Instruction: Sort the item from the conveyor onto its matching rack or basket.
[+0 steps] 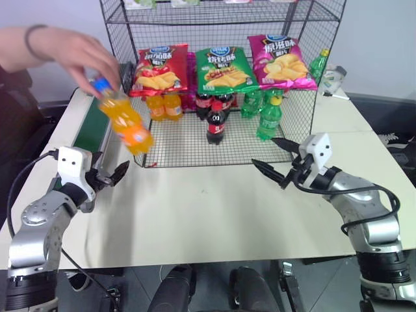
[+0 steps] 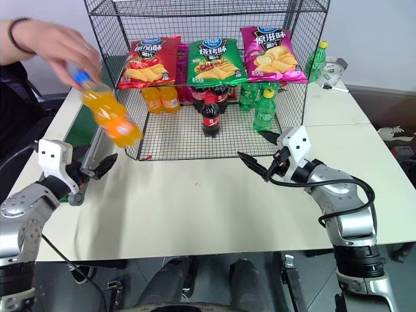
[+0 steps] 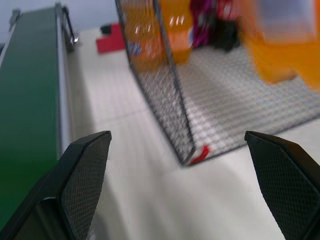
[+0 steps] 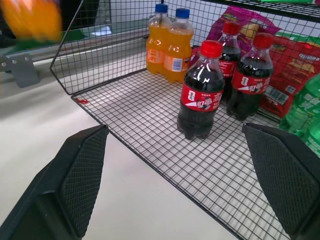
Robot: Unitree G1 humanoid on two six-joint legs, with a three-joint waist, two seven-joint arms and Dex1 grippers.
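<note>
Hand [image 1: 78, 55] holding orange soda bottle [image 1: 125, 120] over rack [image 1: 140, 140] corner, both end effectors released

The setting appeared to be a lab or test room arranged as a mock shop. A black wire-mesh rack [image 1: 221, 84] stocked with chip bags [image 1: 225, 67] and soda bottles [image 4: 202, 95] was set on plain white tables [image 1: 214, 214], beside a small green conveyor [image 1: 91, 127], before bare pale walls, with loose cables seen at the edges.
</note>
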